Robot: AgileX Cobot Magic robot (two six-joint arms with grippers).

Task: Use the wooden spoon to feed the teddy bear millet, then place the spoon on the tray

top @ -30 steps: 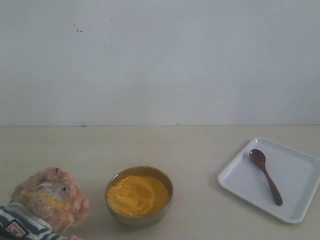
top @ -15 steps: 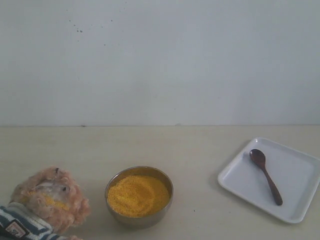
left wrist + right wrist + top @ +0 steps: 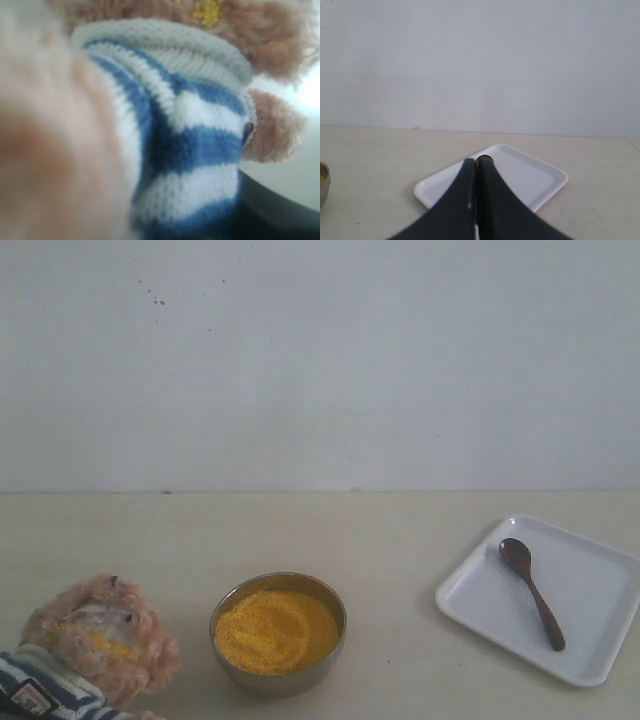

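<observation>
The teddy bear (image 3: 95,640) leans at the table's front left, with yellow grains on its muzzle. Its striped shirt (image 3: 190,145) fills the left wrist view. My left gripper is closed around the bear's body, and only one dark finger (image 3: 285,212) shows beside the shirt. The millet (image 3: 275,630) is heaped in a steel bowl (image 3: 272,681) at front centre. The wooden spoon (image 3: 531,592) lies on the white tray (image 3: 595,585) at the right. My right gripper (image 3: 476,161) is shut and empty, back from the tray (image 3: 535,175); the spoon's end (image 3: 484,159) peeks past its fingertips.
A plain white wall stands behind the pale table. The steel bowl's edge (image 3: 322,182) shows at the side of the right wrist view. Only a dark bit of my left gripper appears in the exterior view.
</observation>
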